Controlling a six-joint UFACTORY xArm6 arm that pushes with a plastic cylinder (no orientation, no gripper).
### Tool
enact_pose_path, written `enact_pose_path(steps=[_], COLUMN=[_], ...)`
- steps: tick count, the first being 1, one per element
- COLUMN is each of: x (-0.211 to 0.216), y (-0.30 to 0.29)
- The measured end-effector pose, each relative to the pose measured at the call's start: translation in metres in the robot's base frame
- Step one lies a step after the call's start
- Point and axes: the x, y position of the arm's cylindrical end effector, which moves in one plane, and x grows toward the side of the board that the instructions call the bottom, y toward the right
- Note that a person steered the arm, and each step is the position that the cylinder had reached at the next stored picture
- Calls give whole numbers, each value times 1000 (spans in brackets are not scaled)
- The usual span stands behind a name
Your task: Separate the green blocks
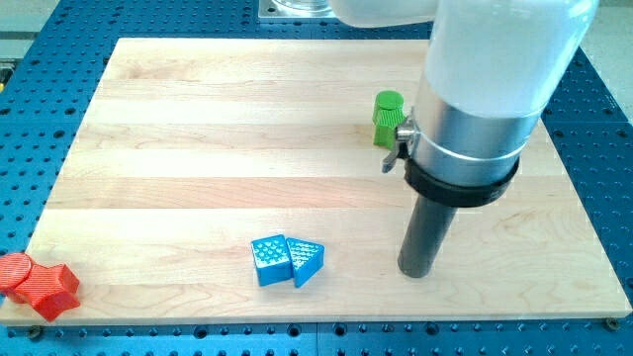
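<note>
Two green blocks stand near the view's upper right, touching each other: a round one, and a star-like one just below it, by the screw of the arm's silver collar. My tip [415,273] rests on the board well below the green blocks, toward the view's bottom. Two blue blocks lie to the tip's left, touching each other: a blue cube-like block [269,261] and a blue triangular block [308,261].
Two red blocks [36,282] sit at the board's bottom left corner, overhanging its edge. The wooden board [198,129] lies on a blue perforated table [30,59]. The arm's white body [499,59] covers the view's upper right.
</note>
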Motion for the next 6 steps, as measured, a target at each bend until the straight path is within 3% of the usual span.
enact_pose_path(steps=[2, 4, 5, 6], x=[-31, -129, -153, -177], y=[11, 14, 37, 22])
